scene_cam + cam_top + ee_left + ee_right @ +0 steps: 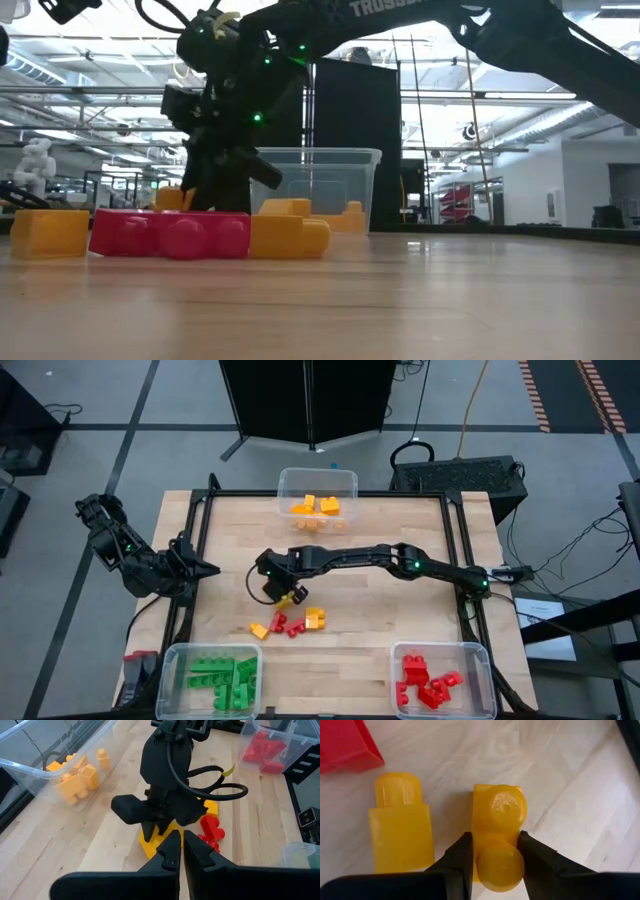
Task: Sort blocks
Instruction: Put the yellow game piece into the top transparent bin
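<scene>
Desk: a light wooden desk with a dark frame carries three bins and some loose blocks.
Right arm: the dark right arm reaches across the middle of the desk, with its gripper down at the loose pile.
Left arm: the dark left arm waits at the left edge of the desk; the jaws of its gripper are pressed together and hold nothing.
Far bin: a clear plastic rectangular bin at the far edge holds yellow-orange studded plastic bricks.
Near left bin: a clear plastic bin at the near left corner holds green studded bricks.
Near right bin: a clear plastic bin at the near right corner holds red studded bricks.
Loose pile: a few red and yellow-orange bricks lie together on the desk, between the near bins.
Held block: a small yellow-orange two-stud brick lies on the desk, and the right jaws are narrow and touch it on both sides.
Neighbour block: another yellow-orange brick lies just beside it, not touching.
</scene>
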